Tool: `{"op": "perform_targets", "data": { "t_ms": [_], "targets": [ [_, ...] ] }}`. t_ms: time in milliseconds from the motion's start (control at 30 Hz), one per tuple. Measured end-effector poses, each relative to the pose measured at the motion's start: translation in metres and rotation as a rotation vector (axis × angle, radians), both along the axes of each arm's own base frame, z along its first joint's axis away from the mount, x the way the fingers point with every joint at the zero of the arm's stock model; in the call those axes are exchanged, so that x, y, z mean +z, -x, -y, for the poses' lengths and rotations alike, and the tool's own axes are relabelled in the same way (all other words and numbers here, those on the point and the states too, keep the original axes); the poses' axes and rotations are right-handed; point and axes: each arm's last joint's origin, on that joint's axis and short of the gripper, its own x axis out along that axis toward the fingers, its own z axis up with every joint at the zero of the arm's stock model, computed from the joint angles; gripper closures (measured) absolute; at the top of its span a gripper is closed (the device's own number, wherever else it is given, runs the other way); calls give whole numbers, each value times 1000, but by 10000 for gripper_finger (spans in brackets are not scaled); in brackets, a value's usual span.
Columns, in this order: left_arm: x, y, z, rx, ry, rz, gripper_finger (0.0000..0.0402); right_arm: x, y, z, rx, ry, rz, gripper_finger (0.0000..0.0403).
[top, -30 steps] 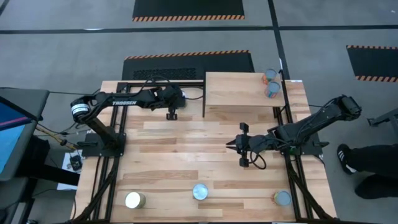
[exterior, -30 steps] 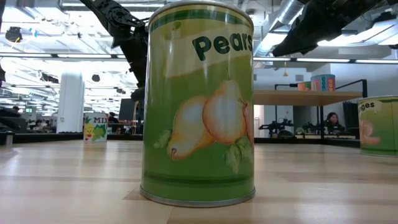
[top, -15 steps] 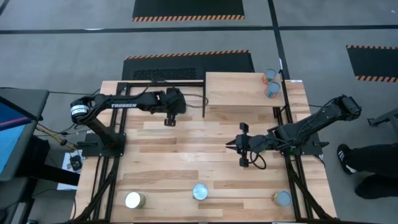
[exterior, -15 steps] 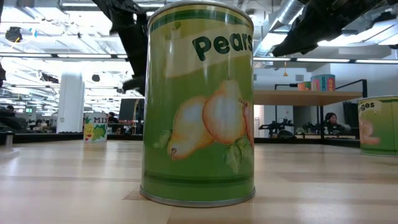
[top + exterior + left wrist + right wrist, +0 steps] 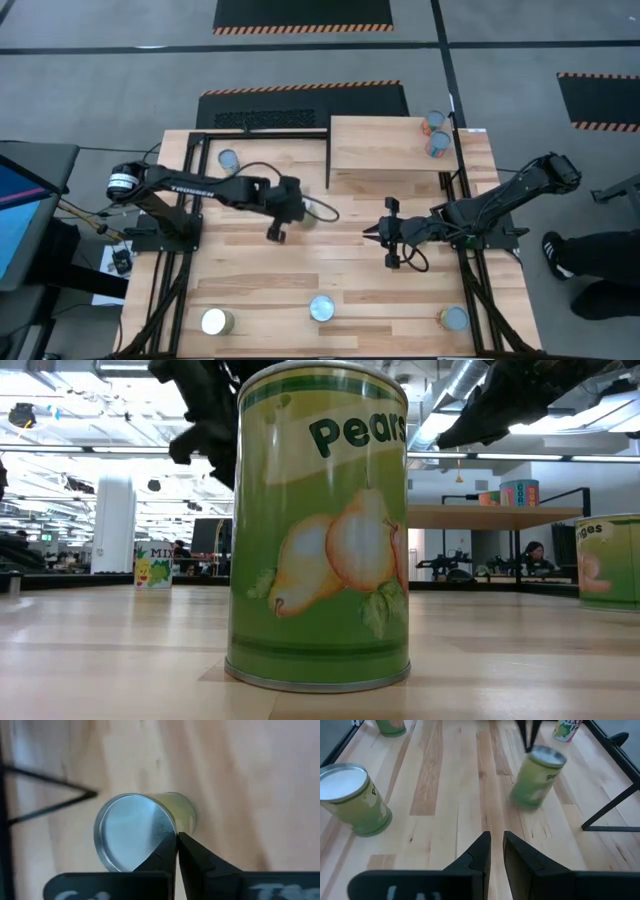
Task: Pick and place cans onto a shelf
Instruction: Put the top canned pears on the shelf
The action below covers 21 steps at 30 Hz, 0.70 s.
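Two cans [image 5: 436, 134] stand on the shelf [image 5: 380, 145] at its right end. Three cans stand along the near edge [image 5: 215, 321] [image 5: 321, 308] [image 5: 453, 318]; the middle one is the pear can [image 5: 320, 530]. Another can [image 5: 228, 160] stands far left. My left gripper [image 5: 275, 233] is shut over the table's middle, near the shelf's left leg. Just past its fingertips [image 5: 170, 851] a green can [image 5: 135, 832] shows, tilted and blurred [image 5: 536, 777]; the arm hides it from above. My right gripper [image 5: 372, 232] hovers right of centre, holding nothing, a narrow gap between its fingers [image 5: 496, 837]. My left gripper's shut fingertips show in front of the rim of the green can's lid [image 5: 167, 832], coming slanting from above. I cannot tell whether they touch it. The can leans, its lid toward the far side.
The shelf's black frame legs [image 5: 610, 805] stand beside the tilted can. A person's legs and shoes [image 5: 590, 260] are past the table's right edge, and a monitor [image 5: 20, 210] past the left. Bare planks lie between the grippers and the near-edge cans.
My left gripper has swung from the far edge beside the shelf toward the table's middle and near side, tipping as it went. This uncovered the can at the far left.
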Motion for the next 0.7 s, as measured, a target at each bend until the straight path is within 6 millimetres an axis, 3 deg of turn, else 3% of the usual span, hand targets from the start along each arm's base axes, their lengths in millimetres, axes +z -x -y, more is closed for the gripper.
{"op": "perform_targets", "data": {
  "t_ms": [333,700],
  "targets": [
    [3,-8,29,0,82,99,401,1,-1,0,-1,-4,13,327],
    [-8,-25,30,59,44,71,400,3,-2,0,14,12,35,327]
  ]
}}
